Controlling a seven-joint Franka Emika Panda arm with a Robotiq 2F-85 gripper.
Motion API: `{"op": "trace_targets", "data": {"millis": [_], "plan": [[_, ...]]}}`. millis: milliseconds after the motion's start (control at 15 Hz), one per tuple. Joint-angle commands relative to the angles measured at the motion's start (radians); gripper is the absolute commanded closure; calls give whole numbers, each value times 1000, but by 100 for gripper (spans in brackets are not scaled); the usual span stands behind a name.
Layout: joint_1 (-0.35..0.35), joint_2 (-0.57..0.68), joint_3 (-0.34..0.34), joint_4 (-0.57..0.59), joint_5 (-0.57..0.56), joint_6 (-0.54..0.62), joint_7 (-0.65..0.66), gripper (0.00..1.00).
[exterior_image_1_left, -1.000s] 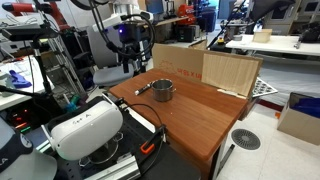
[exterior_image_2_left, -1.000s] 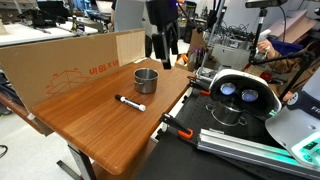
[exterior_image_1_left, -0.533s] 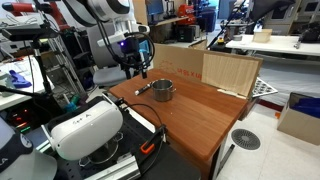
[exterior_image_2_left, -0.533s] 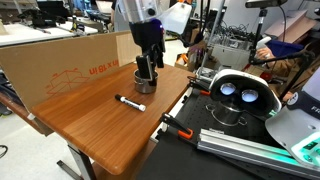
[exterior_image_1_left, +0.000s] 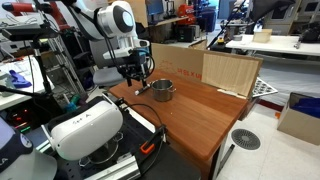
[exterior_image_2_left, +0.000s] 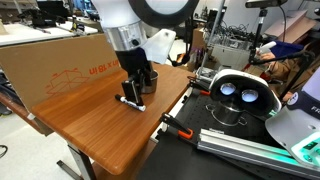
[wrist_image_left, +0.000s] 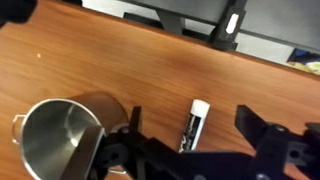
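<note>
Marker (wrist_image_left: 196, 125) lies flat on the desk (wrist_image_left: 90, 60), beside the steel cup (wrist_image_left: 55, 140). The pincer (wrist_image_left: 190, 118) hangs released above, jaws astride it, apparently aligned across its thin body.

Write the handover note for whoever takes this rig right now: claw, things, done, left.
Claw: open, empty, low over the black-and-white marker pen, one jaw on each side of it.
Things: the marker lies flat on the brown wooden table; the small round steel pot stands upright beside it, apart.
Done: claw lined up over the marker.
Left: probably lower, close on the marker and lift; nothing is gripped yet.
</note>
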Motion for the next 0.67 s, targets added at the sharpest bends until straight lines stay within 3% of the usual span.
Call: {"op": "trace_targets", "data": {"millis": [0,333,400,467,600], "plan": [[61,74,-40,42,-42,53,57,0],[118,160,-93,99,-44,111,111,0],[120,171,-100,109,-35,115,109,25],[119,180,-103,120,-28,111,102,28],[113,185,-103,132,-12,108,88,43]]}}
